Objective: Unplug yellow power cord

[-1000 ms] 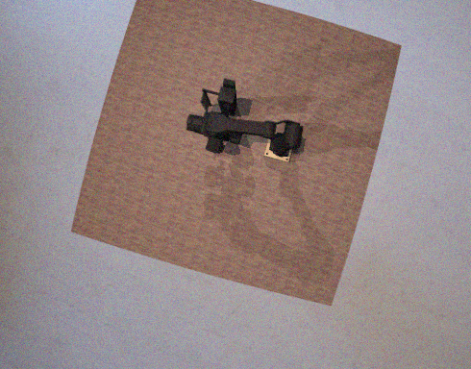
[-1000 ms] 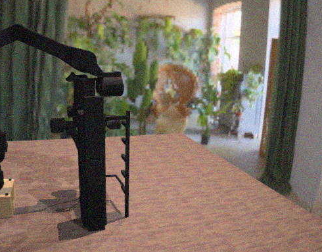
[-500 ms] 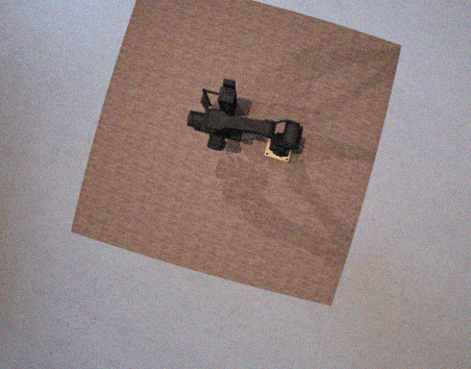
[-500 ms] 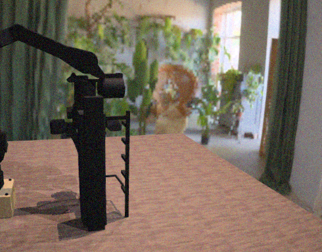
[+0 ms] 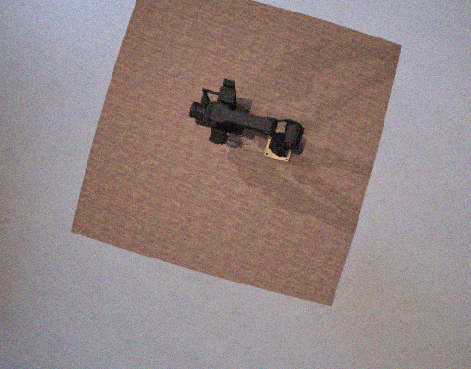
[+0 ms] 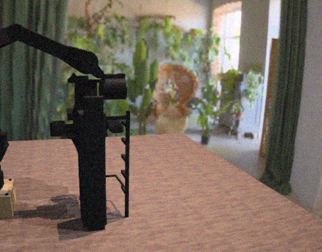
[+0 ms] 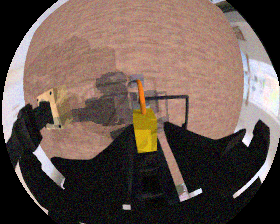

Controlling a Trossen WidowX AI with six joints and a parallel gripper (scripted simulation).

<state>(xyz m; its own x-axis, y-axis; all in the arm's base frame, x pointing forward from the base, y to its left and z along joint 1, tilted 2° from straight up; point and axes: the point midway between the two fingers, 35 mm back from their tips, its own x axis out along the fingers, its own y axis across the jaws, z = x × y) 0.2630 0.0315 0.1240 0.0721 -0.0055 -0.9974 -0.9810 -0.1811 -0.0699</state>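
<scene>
Yellow block-shaped plug of the power cord (image 7: 144,131): seen only in the wrist view, standing between the two dark fingers of the black parallel-jaw gripper (image 7: 146,137). Short orange stretch of cord (image 7: 141,93) running on from the plug's far end toward the table. Plug and cord hidden in the top and exterior views by the arm and the strip's body.

Claw partly spread, straddling the plug, not clenched on it. Contact between pads and plug too small to tell.

Exterior view: tall black upright power strip (image 6: 91,186) standing on the brown wood-grain table (image 6: 206,196), gripper pointed straight down onto its upper end. Thin black ladder-like frame (image 6: 126,167) just beside the strip, on the side toward the window. Whether the plug is seated in the strip or lifted clear of it: cannot tell from here.

Top view: black arm (image 5: 244,119) stretched across the middle of the table, covering the plug but only part of the strip. Beige square base block (image 5: 278,154) under the arm's shoulder, also visible at the left edge of the exterior view and at the left of the wrist view.
</scene>
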